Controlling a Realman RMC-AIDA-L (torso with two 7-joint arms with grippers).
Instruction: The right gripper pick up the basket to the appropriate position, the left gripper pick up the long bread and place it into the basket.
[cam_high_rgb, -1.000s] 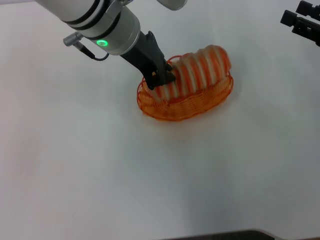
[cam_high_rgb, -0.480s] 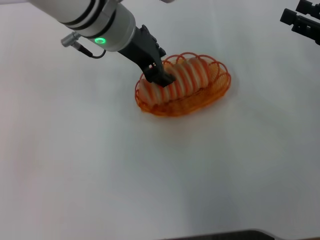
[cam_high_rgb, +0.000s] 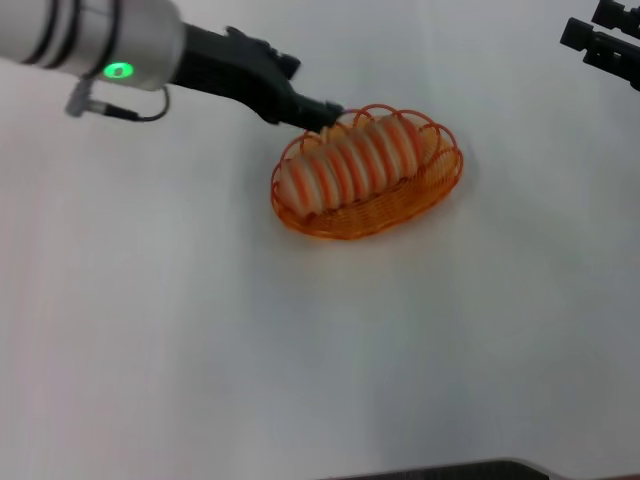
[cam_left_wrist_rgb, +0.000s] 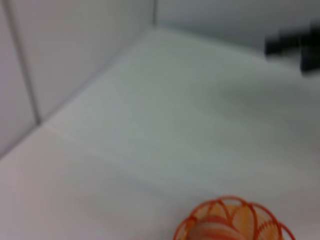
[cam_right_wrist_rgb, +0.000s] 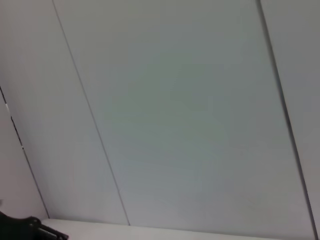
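The long bread (cam_high_rgb: 350, 165), cream with orange-red stripes, lies flat inside the orange wire basket (cam_high_rgb: 360, 225) on the white table. My left gripper (cam_high_rgb: 328, 110) is empty, off the loaf, and hovers just beyond the basket's far-left rim, its fingers wide apart. My right gripper (cam_high_rgb: 582, 24) is parked open at the far right edge, well away from the basket. The left wrist view shows one end of the basket (cam_left_wrist_rgb: 260, 216) with the bread (cam_left_wrist_rgb: 210, 233) in it, and the right gripper (cam_left_wrist_rgb: 295, 45) far off.
White table (cam_high_rgb: 300, 350) all round the basket. White wall panels (cam_left_wrist_rgb: 75, 50) stand behind the table. The right wrist view shows mostly wall panels (cam_right_wrist_rgb: 175, 115).
The bread was lowered from a tilt to lie flat in the basket. My left gripper let go of it and drew back up and to the left. The right arm stayed still.
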